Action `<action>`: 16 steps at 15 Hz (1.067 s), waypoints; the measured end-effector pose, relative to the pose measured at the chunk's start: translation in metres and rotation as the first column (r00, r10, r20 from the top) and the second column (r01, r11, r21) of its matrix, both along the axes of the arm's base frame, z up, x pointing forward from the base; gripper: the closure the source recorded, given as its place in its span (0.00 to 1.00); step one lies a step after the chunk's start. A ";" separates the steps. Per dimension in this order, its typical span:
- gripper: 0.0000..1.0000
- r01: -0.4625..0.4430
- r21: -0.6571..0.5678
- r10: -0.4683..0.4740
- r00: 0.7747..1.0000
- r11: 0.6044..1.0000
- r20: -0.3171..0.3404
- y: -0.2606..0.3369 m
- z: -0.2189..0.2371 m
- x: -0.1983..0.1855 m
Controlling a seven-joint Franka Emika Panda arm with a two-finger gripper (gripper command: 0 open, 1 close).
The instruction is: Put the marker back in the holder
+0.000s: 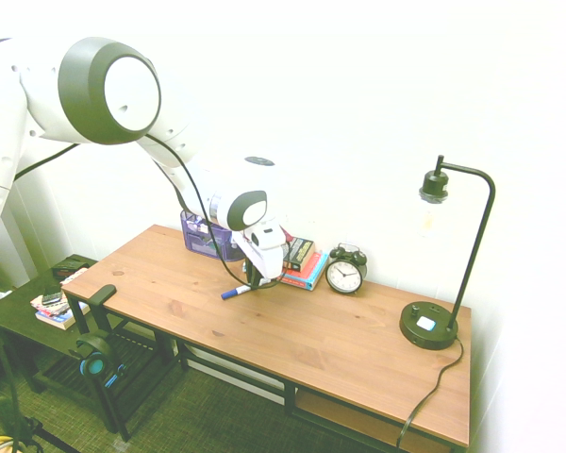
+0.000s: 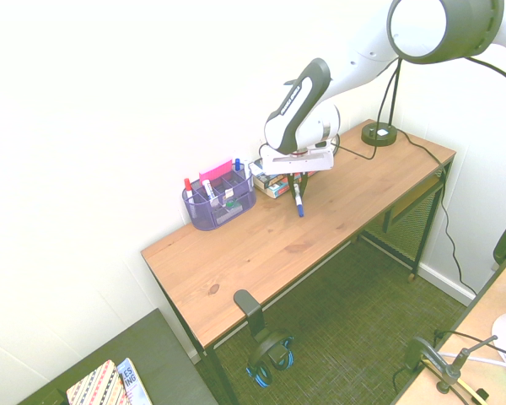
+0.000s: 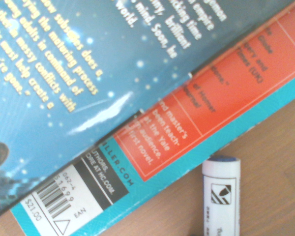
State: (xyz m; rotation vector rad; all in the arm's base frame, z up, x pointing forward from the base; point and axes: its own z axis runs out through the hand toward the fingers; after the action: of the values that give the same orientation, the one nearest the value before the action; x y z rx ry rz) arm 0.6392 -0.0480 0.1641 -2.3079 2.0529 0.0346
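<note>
Marker lies flat on desk, lengthwise beside books.

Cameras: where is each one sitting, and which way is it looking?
First exterior view: high off one end of the wooden desk, facing the wall; the white arm enters from the left, its claw down at the white marker with the blue cap.
Second exterior view: high off the opposite end; the arm enters from the right beside the purple-blue wire-mesh holder.
Wrist view: close above the desk, showing stacked paperback books and the marker's end; no arm visible.
All three share the marker and books.
</note>
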 end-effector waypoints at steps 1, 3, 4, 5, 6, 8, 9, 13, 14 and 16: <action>1.00 0.001 -0.003 -0.001 1.000 1.000 0.006 -0.001 0.003 0.001; 1.00 0.004 -0.010 -0.004 0.999 1.000 0.035 0.000 0.018 -0.003; 1.00 0.009 -0.017 -0.007 0.997 1.000 0.074 0.002 0.033 -0.007; 1.00 0.012 -0.027 -0.009 0.991 1.000 0.134 0.006 0.054 -0.010; 1.00 0.017 -0.032 -0.010 0.980 0.999 0.200 0.013 0.080 -0.012; 1.00 0.021 -0.046 -0.007 0.959 0.999 0.282 0.034 0.126 -0.017; 1.00 0.019 -0.057 -0.001 0.953 0.998 0.303 0.046 0.144 -0.020; 1.00 -0.046 -0.071 0.067 0.943 0.996 0.326 0.118 0.188 -0.028; 1.00 -0.073 -0.069 0.092 0.940 0.995 0.328 0.141 0.196 -0.031; 1.00 -0.128 -0.055 0.139 0.937 0.990 0.320 0.184 0.206 -0.037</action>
State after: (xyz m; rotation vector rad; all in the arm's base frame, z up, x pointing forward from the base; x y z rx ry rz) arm 0.6022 0.1356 0.3700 -2.2835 1.7491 -0.3519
